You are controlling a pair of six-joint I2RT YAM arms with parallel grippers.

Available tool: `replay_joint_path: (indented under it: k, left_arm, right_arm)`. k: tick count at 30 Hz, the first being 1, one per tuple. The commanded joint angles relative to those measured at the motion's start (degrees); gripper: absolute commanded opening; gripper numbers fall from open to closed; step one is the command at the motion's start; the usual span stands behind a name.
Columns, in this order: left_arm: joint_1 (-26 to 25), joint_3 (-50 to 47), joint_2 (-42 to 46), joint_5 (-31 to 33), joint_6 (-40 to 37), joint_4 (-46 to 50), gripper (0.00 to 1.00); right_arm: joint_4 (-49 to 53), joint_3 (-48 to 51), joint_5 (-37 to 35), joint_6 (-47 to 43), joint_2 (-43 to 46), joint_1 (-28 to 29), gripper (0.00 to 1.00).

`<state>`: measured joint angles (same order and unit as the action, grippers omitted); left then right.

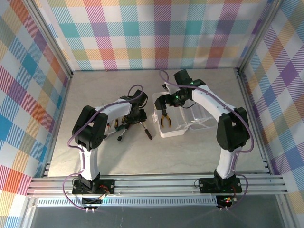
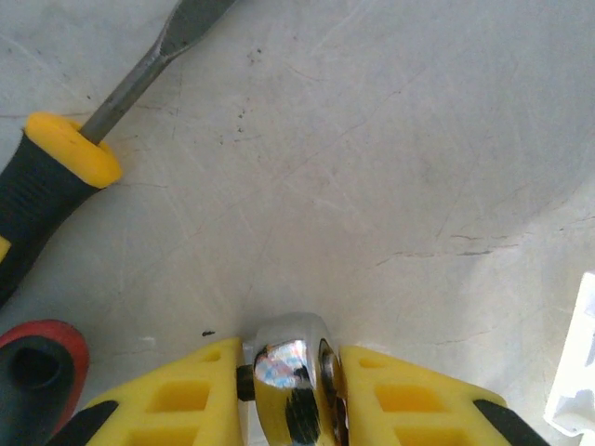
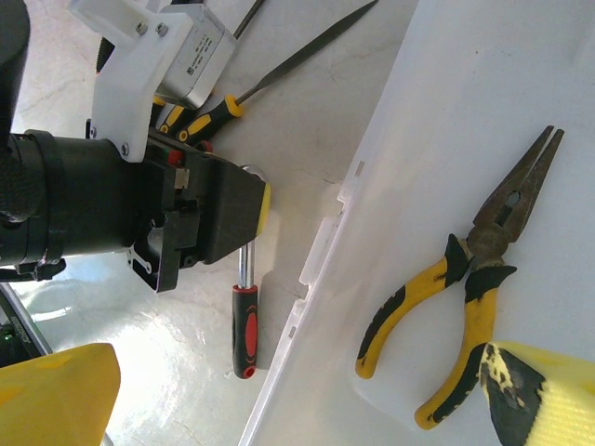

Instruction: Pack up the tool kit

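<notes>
The left arm (image 1: 90,129) rises from its base to a raised elbow. Its forearm runs right toward the table centre, where the left gripper (image 1: 134,118) points down at the surface with its yellow fingers (image 2: 186,404) closed against both sides of the chrome head of a ratchet (image 2: 290,358). The right arm (image 1: 232,130) stands up from its base to the elbow, its white forearm reaches back and left, and at the folded wrist the right gripper (image 1: 166,108) points downward with its yellow fingers (image 3: 56,395) spread wide apart.
</notes>
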<state>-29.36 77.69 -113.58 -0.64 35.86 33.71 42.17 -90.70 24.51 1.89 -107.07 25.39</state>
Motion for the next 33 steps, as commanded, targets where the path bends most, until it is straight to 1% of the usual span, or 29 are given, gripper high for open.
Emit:
replay_joint_path:
  k: [1,11,16,27,33]
  left_arm:
    - [0.4,0.2,-2.7,-0.6,-3.3,-3.4,0.00]
    - [0.8,2.1,3.9,-0.5,-7.5,-3.5,0.00]
    - [1.4,5.7,6.0,-1.6,-9.4,-3.1,0.00]
    - [2.5,7.7,9.6,-6.6,-9.7,-4.0,0.00]
    - [3.8,9.9,13.0,-12.6,-8.6,-5.1,0.00]
  right_arm:
    - [2.2,0.2,-0.1,-1.6,1.9,-0.4,0.99]
    - [3.4,1.7,-1.0,-1.5,4.7,0.1,0.99]
    - [2.7,3.2,-1.0,-1.2,6.1,0.9,0.99]
    - [1.6,4.7,-1.4,-0.7,7.3,2.3,0.99]
    - [0.5,3.5,-0.7,-0.9,7.2,3.5,0.99]
